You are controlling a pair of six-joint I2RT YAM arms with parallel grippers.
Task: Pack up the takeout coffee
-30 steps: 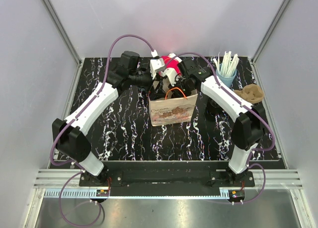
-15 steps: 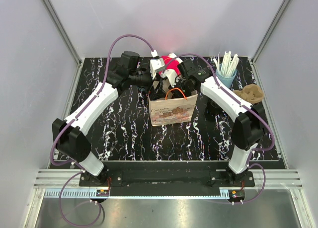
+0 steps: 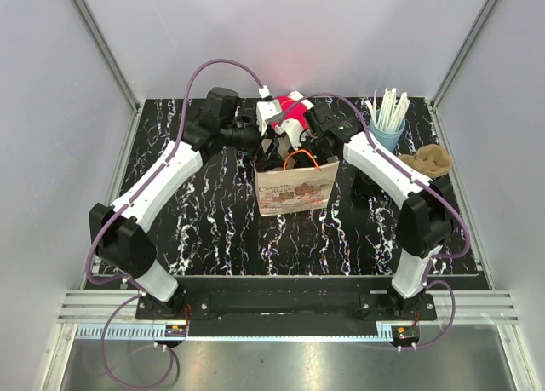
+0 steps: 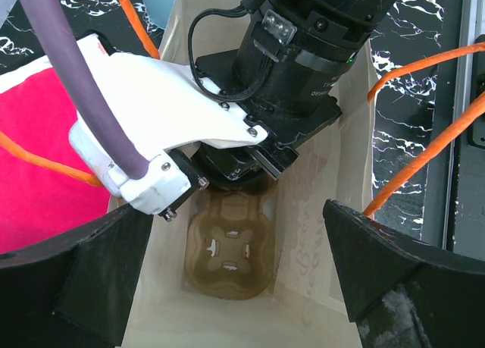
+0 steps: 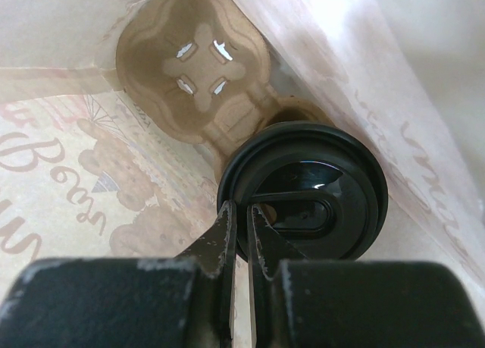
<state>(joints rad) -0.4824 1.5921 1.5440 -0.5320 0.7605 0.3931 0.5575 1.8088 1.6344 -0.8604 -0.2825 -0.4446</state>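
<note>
From above, 1 brown printed paper bag (image 3: 294,193) stands on the black marble table (image 3: 213,229). The left gripper (image 4: 242,287) hangs wide open and empty over the brown cardboard cup tray (image 4: 227,264) inside the bag. The right gripper (image 5: 242,238), nearly closed, pinches the black-lidded coffee cup (image 5: 337,174) in that tray.

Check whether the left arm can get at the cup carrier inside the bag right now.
Probably not: the right arm fills the paper bag mouth above the cup carrier, with the right gripper shut on the cup's black lid.

The right arm (image 4: 303,52) crowds the bag (image 4: 322,211) — narrow gap beside it.
</note>
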